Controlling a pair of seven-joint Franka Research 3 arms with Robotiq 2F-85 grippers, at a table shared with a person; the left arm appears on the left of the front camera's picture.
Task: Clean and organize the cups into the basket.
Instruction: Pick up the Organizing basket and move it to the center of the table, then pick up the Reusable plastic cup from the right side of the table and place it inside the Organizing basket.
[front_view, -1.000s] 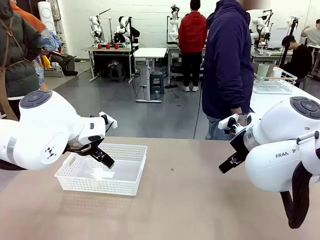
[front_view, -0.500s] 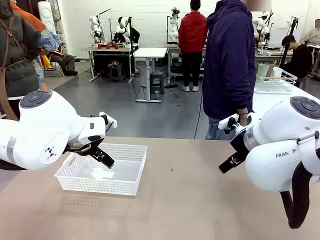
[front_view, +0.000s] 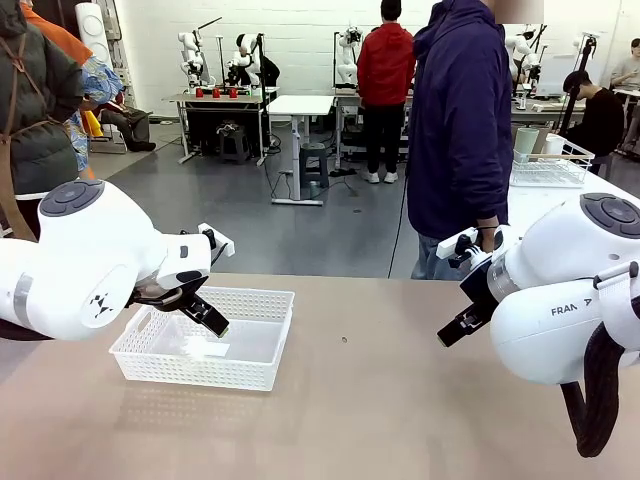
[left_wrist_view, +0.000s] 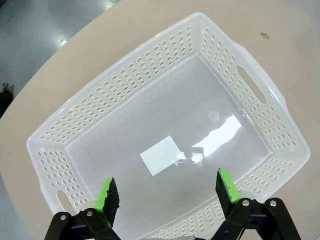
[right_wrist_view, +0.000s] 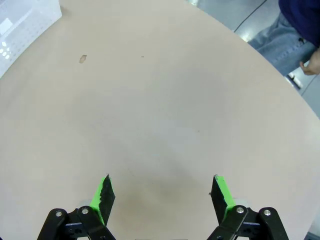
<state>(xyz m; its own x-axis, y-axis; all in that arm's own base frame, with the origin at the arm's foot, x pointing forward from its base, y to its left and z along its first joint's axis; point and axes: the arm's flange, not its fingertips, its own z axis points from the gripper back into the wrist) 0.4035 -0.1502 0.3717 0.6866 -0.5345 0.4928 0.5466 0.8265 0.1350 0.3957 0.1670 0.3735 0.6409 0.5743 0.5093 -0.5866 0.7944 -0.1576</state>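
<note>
Over the last second we see next to nothing change. Both arms hold exactly where they were, and only the person (front_view: 460, 120) in the dark blue jacket, at the far edge of the table (front_view: 350, 410), has shifted a little.

The left gripper (front_view: 205, 314) hangs over the basket (front_view: 195, 372), which sits in the lower left of the front view. In the left wrist view its jaws stand wide apart with nothing between them, and below them the basket holds only a white label (left_wrist_view: 160, 155) on its floor. The right gripper (front_view: 458, 328), at the right of the frame, is likewise spread and empty over bare tabletop.

One of the cups we can make out, what looks like a pale green cup (front_view: 526, 140), stands in a wire basket (front_view: 560, 175) on another table in the upper right, well apart from both grippers.

We judge that the task has not yet begun: nothing is within reach to pick up, so the cups probably have to come from the person first.
</note>
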